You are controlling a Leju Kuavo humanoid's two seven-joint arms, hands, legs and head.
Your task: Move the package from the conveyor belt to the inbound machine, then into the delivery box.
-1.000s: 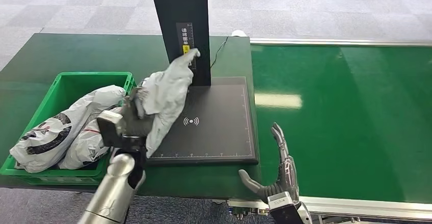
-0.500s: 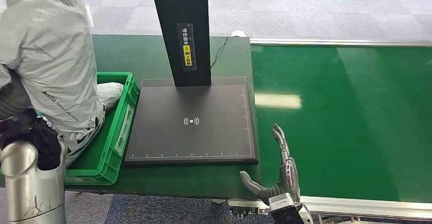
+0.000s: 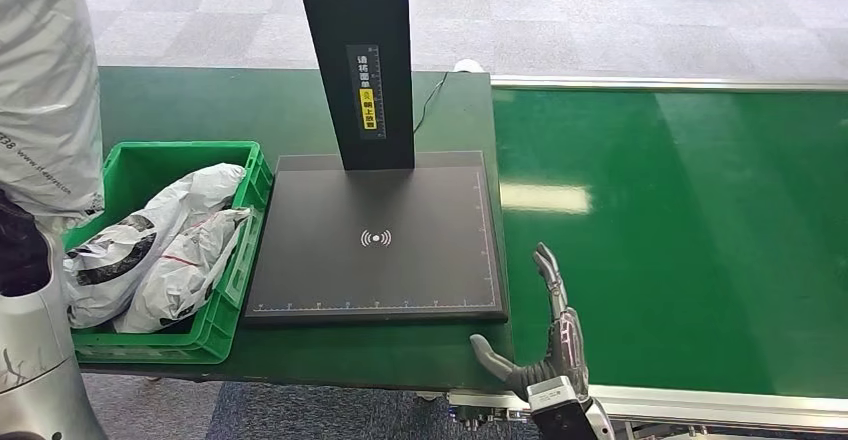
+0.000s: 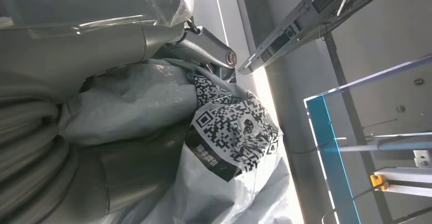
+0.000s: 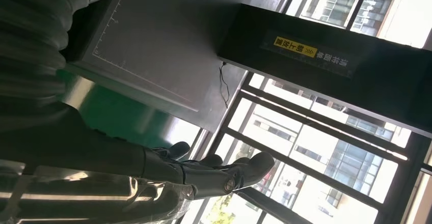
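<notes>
While lifted high at the left edge of the head view, grey plastic mailer package (image 3: 45, 80) hanging above the near-left corner of the green delivery box (image 3: 150, 155), clamped in the left robot hand (image 4: 76, 132), thick grey thumb and fingers pressed into the crumpled film in the left wrist view. Black-and-white QR label (image 4: 234, 127) on the package creased, bulging out past the fingers. Silver left forearm (image 3: 30, 360) rising at the lower-left corner, dark wrist part just below the bag. Inside the delivery box, two more bagged parcels: one white with black print (image 3: 115, 250) toward the left, one white with red markings (image 3: 190, 260) leaning against the right wall. Delivery box resting on the dark green surface (image 3: 280, 110), just beside the inbound machine's flat black scan plate (image 3: 400, 260), bare, with a white wireless symbol (image 3: 375, 238) at its middle. Black upright column (image 3: 355, 50) standing at the plate's far edge, bearing a label with a yellow patch (image 3: 368, 95). Thin black cable (image 3: 432, 95) trailing behind the column. Right of the plate, glossy green conveyor belt (image 3: 680, 230) with a metal rail along its far side. Right robot hand (image 3: 545, 335) at the near edge between plate and belt, fingers apart and extended, holding nothing, thumb splayed toward the left.
</notes>
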